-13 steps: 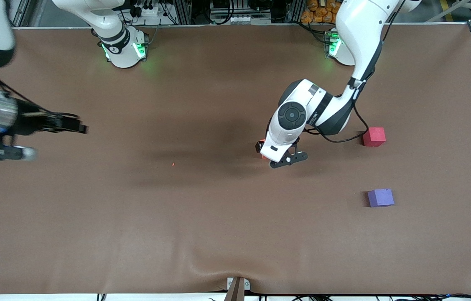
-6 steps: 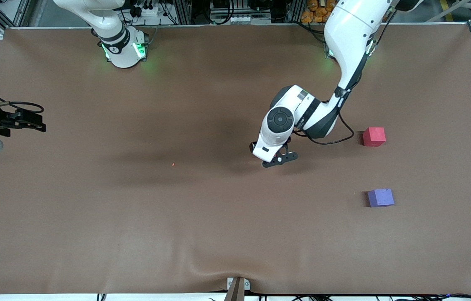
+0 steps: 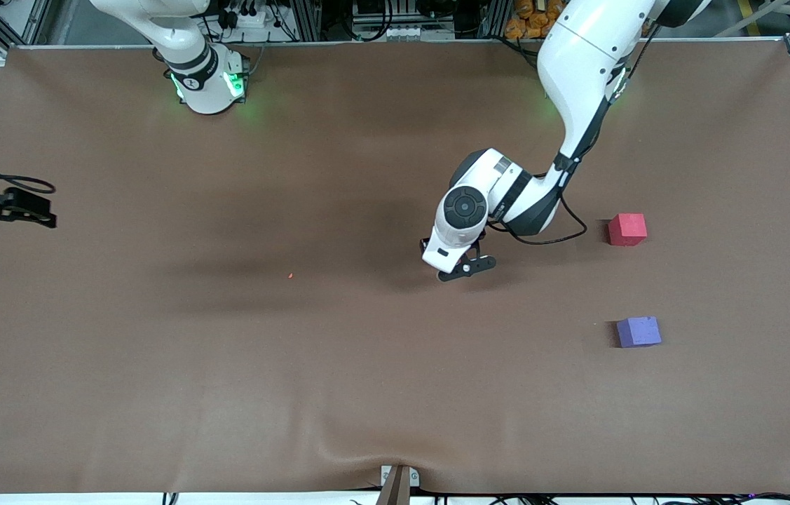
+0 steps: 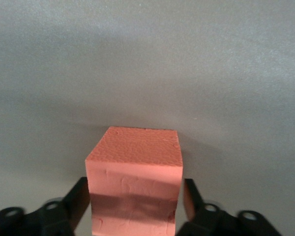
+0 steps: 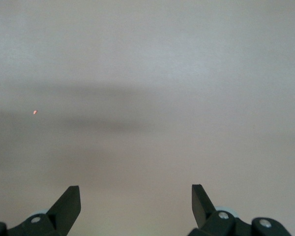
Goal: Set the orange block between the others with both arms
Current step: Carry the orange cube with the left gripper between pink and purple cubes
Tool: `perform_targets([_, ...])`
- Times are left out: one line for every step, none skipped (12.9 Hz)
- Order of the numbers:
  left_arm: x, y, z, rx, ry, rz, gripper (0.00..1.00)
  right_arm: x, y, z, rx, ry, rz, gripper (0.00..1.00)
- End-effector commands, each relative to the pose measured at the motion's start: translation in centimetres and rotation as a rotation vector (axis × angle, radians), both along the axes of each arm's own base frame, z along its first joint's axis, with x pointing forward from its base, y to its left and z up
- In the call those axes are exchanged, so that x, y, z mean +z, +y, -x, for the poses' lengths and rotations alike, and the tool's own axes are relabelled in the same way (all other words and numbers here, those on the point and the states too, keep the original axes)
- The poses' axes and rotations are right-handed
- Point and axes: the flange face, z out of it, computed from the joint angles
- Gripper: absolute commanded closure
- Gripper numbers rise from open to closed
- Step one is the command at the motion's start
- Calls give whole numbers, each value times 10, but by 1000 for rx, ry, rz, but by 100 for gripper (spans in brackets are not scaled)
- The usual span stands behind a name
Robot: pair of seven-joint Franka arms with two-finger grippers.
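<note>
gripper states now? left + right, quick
Left gripper: at the table's middle, fingers on both sides of the orange block, closing but not yet shut on it.
Right gripper: open, holding nothing, over the right arm's end of the table.

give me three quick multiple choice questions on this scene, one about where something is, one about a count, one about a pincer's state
1. The purple cube lies, against the red cube:
A. nearer the front camera
B. farther
C. on it

2. Cubes on the table apart from both arms:
A. one
B. two
C. four

3. The left pincer is:
A. bare
B. astride the orange block
C. astride the purple cube

Key: 1 A, it shows lower in the front view. 2 B, red and purple. 3 B, fingers flank the block. The right pincer waits open.
</note>
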Motion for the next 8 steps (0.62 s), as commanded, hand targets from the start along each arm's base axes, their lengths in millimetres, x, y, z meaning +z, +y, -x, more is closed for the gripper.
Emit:
perform_targets([4, 4, -5, 16, -21, -5, 100, 5, 5, 6, 11, -7, 6, 0])
perform_targets([13, 12, -12, 23, -27, -4, 100, 4, 7, 6, 11, -5, 3, 0])
perform_targets([31, 31, -26, 52, -28, -9, 100, 1, 8, 5, 11, 1, 1, 0])
perform_targets([51, 48, -35, 58, -19, -20, 100, -2, 8, 7, 9, 14, 0, 0])
perform_targets([73, 74, -47, 55, -7, -28, 100, -4, 9, 9, 8, 32, -3, 0])
perform_targets([92, 100, -57, 38, 13, -36, 100, -4, 9, 10, 8, 40, -3, 0])
perform_targets([108, 130, -66, 24, 31, -38, 100, 1, 11, 11, 10, 31, -3, 0])
perform_targets([122, 161, -75, 19, 48, -37, 100, 6, 15, 15, 0, 41, -4, 0])
